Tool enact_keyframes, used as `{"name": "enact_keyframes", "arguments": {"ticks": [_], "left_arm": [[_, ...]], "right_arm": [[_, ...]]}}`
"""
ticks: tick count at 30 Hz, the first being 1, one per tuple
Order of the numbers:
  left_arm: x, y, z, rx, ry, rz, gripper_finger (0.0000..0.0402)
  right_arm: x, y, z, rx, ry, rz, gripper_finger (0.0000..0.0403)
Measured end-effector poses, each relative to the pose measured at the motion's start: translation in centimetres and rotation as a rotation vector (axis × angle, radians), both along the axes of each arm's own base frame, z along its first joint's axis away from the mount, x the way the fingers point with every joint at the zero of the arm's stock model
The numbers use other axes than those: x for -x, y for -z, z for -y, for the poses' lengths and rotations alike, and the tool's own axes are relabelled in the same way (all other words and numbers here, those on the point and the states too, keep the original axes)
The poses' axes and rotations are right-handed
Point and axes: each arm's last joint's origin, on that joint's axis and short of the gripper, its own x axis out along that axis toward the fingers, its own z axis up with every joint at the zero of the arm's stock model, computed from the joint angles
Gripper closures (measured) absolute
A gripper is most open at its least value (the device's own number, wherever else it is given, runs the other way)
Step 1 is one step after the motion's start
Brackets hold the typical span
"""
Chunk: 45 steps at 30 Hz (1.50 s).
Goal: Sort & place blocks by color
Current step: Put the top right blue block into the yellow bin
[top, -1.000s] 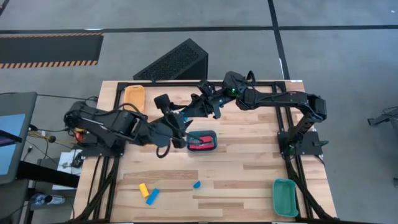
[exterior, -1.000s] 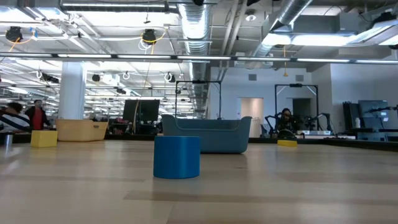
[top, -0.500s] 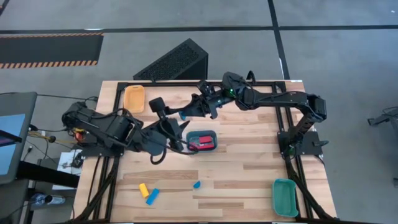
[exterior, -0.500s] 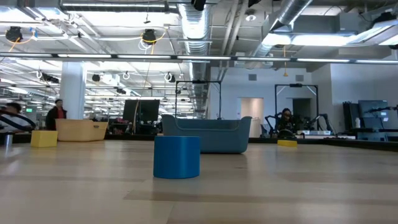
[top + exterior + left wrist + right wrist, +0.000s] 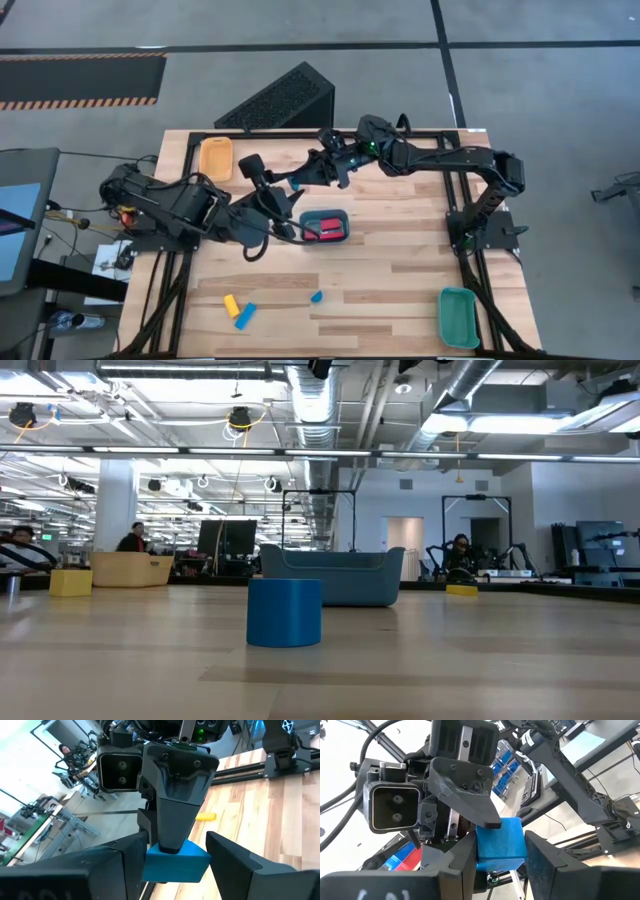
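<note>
Wooden table (image 5: 400, 280): loose yellow block (image 5: 231, 304) and two blue blocks (image 5: 245, 316) near front edge. Beyond, red blocks (image 5: 322, 231) in teal tray (image 5: 346, 238). Above it, right gripper (image 5: 300, 182) clamps blue cube (image 5: 500, 842); left gripper (image 5: 290, 196) fingers grip the same cube.

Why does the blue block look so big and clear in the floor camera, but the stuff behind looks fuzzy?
Low view: the blue block sits nearest the camera, so it looks big and sharp; the room behind is far and softer. High view: even light, faint shadows.
</note>
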Motion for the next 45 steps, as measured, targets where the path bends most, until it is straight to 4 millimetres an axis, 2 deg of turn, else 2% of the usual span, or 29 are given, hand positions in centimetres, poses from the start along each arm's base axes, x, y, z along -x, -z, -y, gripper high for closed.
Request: {"name": "enact_keyframes", "arguments": {"ticks": [4, 15, 20, 24, 31, 35, 40, 45], "left_arm": [[0.0, 0.0, 0.0, -0.001, -0.001, 0.000, 0.0255], [0.0, 0.0, -0.1, -0.007, -0.026, 0.010, 0.0251], [-0.1, 0.3, -1.4, 0.082, -0.081, 0.043, 0.0249], [0.7, 1.0, -3.0, 0.159, -0.168, 0.013, 0.0251], [3.1, 1.9, -6.5, 0.249, -0.425, -0.033, 0.0249], [4.3, 2.2, -8.9, 0.289, -0.579, -0.050, 0.0248], [4.1, 2.4, -11.6, 0.314, -0.656, -0.074, 0.0248], [3.2, 4.3, -14.5, 0.387, -0.666, -0.095, 0.0247]], "right_arm": [[0.0, 0.0, 0.0, 0.000, -0.001, 0.000, 0.0256], [0.0, 0.1, 0.1, 0.005, 0.008, -0.008, 0.0248], [0.0, 0.5, 1.0, 0.004, 0.054, -0.042, 0.0232], [0.4, 1.2, 2.7, -0.012, 0.117, -0.136, 0.0226], [3.0, 2.4, 4.9, 0.117, 0.244, -0.371, 0.0234], [5.3, 1.6, 5.6, 0.234, 0.318, -0.422, 0.0237], [8.2, 0.4, 6.8, 0.341, 0.389, -0.452, 0.0237], [11.4, -0.4, 7.9, 0.425, 0.454, -0.530, 0.0239]]}}
